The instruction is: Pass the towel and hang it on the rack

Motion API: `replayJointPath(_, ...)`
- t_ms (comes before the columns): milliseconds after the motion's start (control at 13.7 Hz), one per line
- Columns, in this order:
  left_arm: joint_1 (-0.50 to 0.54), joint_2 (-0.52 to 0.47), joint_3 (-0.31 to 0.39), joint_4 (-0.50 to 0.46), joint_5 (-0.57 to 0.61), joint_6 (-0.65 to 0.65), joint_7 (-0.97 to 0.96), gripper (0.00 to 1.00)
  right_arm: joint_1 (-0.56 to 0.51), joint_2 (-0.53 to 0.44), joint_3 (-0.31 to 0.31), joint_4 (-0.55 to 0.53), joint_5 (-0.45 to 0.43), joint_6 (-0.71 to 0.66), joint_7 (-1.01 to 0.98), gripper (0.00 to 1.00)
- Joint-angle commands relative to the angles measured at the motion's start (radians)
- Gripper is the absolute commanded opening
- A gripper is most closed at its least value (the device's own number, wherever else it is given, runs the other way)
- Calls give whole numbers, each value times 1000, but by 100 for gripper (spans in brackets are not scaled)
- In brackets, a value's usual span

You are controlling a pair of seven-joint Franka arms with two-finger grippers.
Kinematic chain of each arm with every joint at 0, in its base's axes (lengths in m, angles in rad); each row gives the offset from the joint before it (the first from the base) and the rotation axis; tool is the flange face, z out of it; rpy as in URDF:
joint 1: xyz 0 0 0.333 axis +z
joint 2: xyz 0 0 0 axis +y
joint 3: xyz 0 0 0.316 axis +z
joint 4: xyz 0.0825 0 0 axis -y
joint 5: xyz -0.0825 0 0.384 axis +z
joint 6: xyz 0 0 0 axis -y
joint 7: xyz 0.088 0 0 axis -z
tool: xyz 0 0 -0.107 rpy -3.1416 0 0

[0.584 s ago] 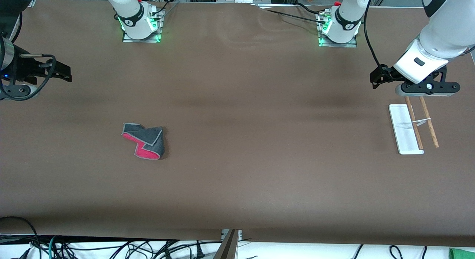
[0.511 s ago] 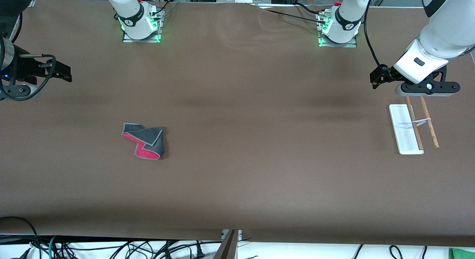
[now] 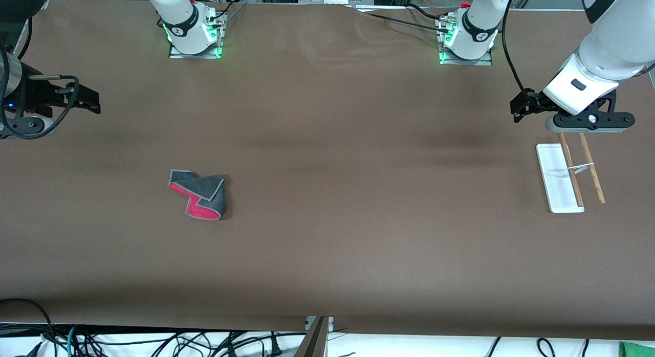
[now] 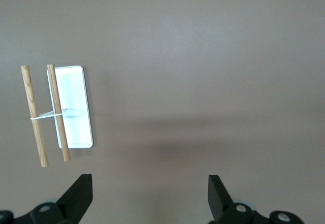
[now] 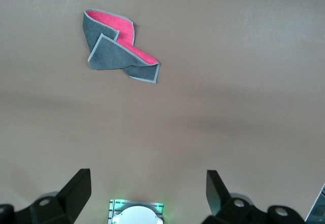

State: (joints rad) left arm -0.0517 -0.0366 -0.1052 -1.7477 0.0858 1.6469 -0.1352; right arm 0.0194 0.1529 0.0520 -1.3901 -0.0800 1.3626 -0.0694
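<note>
Towel and rack at the desk's two ends, before pickup.
Towel [image 3: 198, 194], lower left, lies crumpled within right pincer [image 5: 147, 191] reach; rack [image 3: 568, 175], right edge, stands under left pincer [image 4: 150, 193]; both pincers spread, empty, suggesting a handover.

Table [image 3: 327, 142]: brown cloth-covered top, faintly creased, spread under both sets of jaws.
Cables [image 3: 153, 341]: tangled black and teal wires along the table's edge nearest the front camera, well apart from either set of jaws.
Green object [image 3: 637, 349]: by that same edge, at the left arm's end.
</note>
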Motion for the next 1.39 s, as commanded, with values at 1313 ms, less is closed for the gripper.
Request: replayJointPath(1313,4,-9,-7,13,9,-21,3,100,56,479,37,-3,78,516,-171,100)
